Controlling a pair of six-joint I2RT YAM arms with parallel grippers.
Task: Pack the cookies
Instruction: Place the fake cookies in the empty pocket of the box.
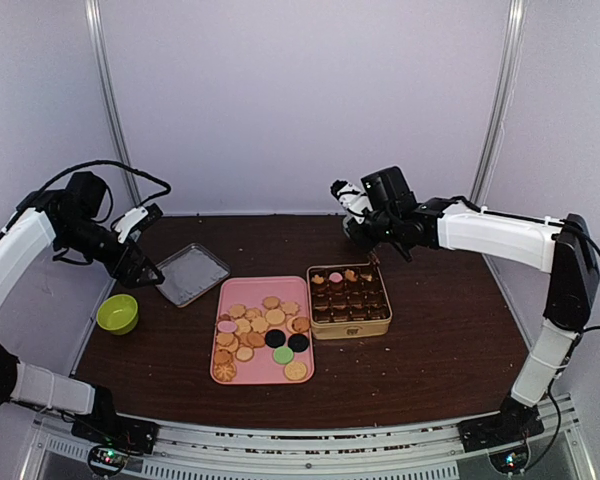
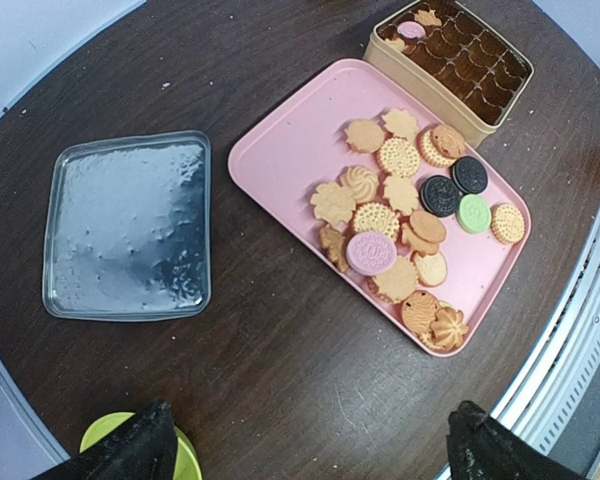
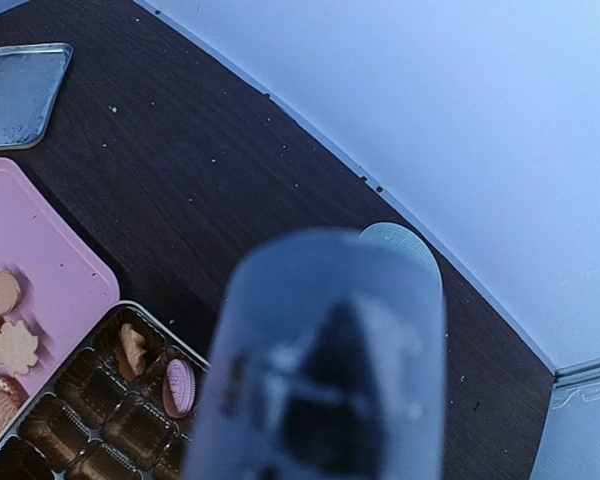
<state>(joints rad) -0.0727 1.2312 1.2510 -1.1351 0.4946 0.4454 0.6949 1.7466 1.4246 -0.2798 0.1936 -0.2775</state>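
Where the fixed overhead camera looks down, most of the cookies (image 1: 260, 325) lie heaped on the pink tray (image 1: 228, 293). Their spread runs lengthwise along it from near to far. A few more sit in a left-to-right row along the far wall of the gold tin (image 1: 350, 328). The left gripper (image 1: 145, 270) hangs well to their left, over the left edge of the silver lid (image 1: 192, 273). The right gripper (image 1: 371, 256) hovers just above the tin's far edge, close to that row.

From the left wrist, the fingers (image 2: 130, 450) stand wide apart with nothing between them. The tray and cookies lie ahead to the right, and a green bowl (image 2: 187, 458) peeks out beside the lower-left finger.

From the right wrist, a pale, blurred thing hides the gripper, so I cannot tell how its jaws stand. Here a tan and a pink cookie show singly in the tin's cups.
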